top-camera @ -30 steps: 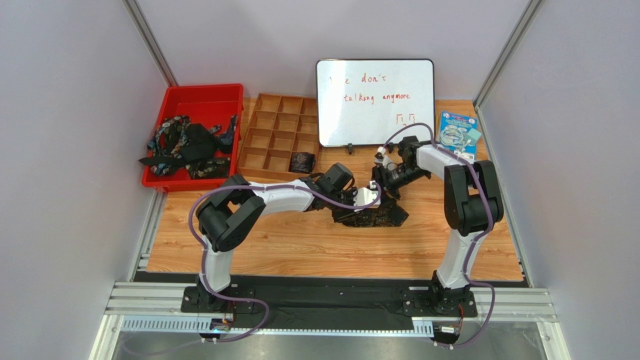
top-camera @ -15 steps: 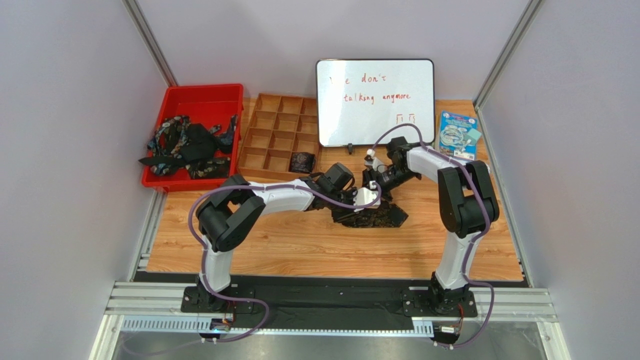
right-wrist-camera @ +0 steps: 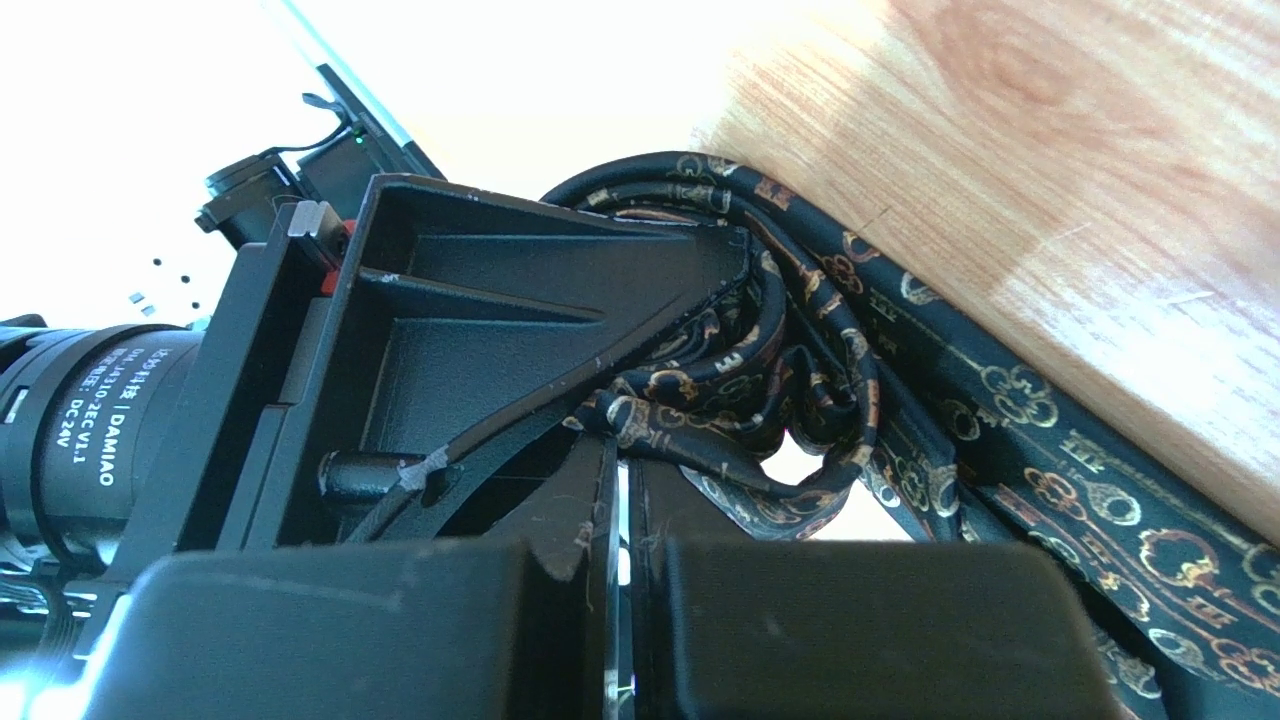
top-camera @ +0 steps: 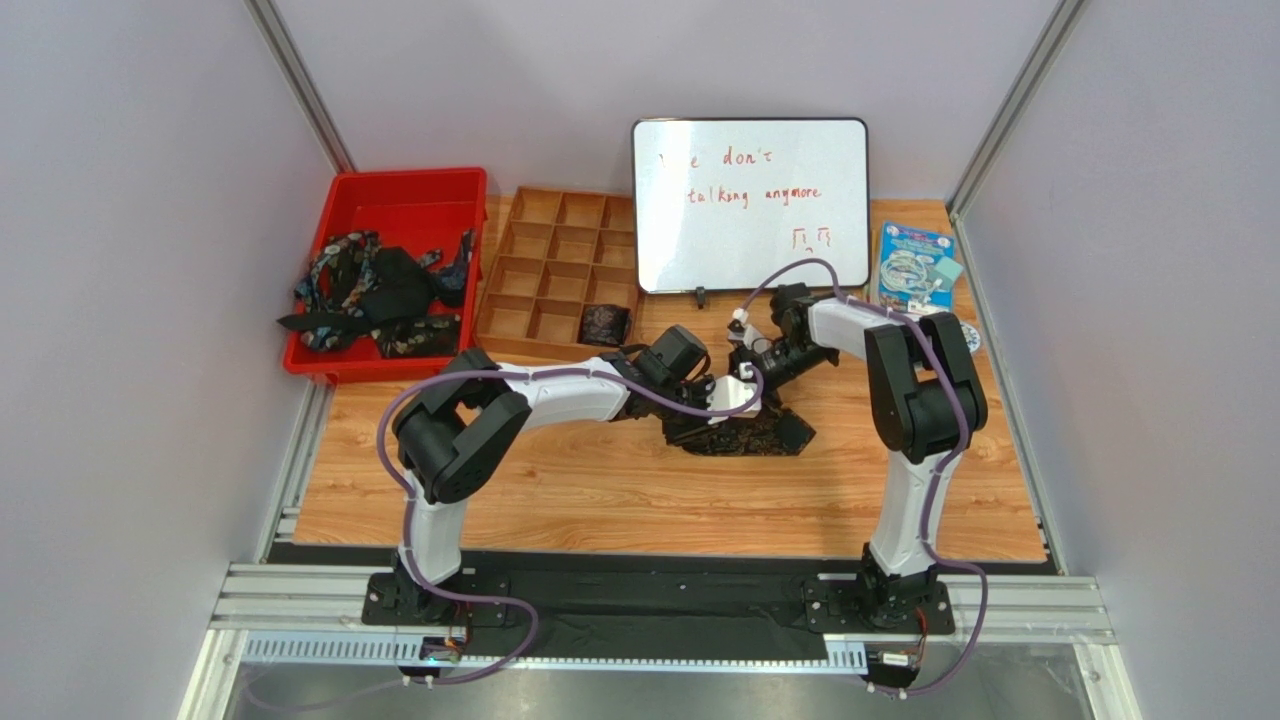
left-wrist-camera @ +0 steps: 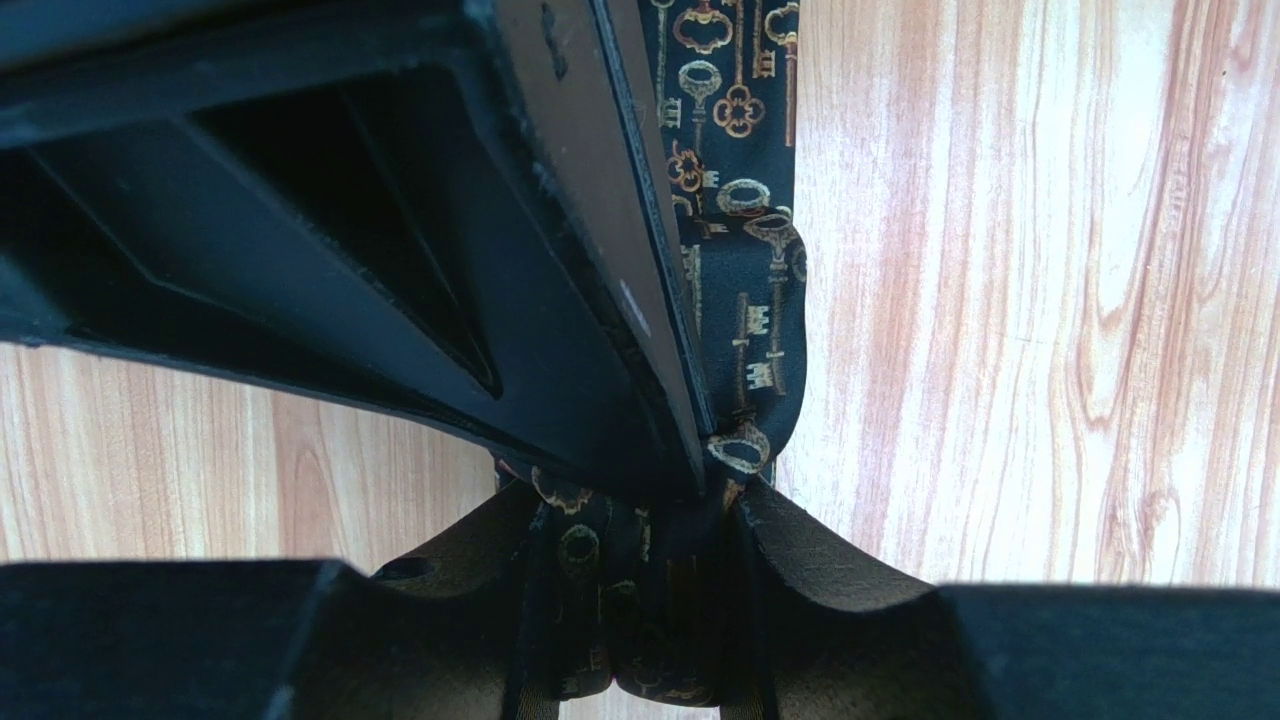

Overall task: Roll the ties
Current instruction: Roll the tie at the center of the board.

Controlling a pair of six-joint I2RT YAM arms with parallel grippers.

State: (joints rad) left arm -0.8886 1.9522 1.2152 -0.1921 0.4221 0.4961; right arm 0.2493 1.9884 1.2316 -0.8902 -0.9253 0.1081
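Left hand pinching the tie, pads closed on a bunched fold of the key-print fabric. The rest of the tie runs away from the hand, flat on the table. A black part of the other arm fills the upper left of the left wrist view.

Right hand has its fingers pressed together with only a thin slit between them. Tie folds are looped and bunched right at the tips and look pinched there, with a loose coil just beyond. The free length trails off to the lower right over the wood.

In the top view both hands meet mid-table, left hand just beside right hand, and the dark tie heap is under and in front of them. More ties are piled in the red bin at far left. One rolled tie sits in a near-row compartment of the wooden organizer. The whiteboard stands behind and a blue packet lies at far right.
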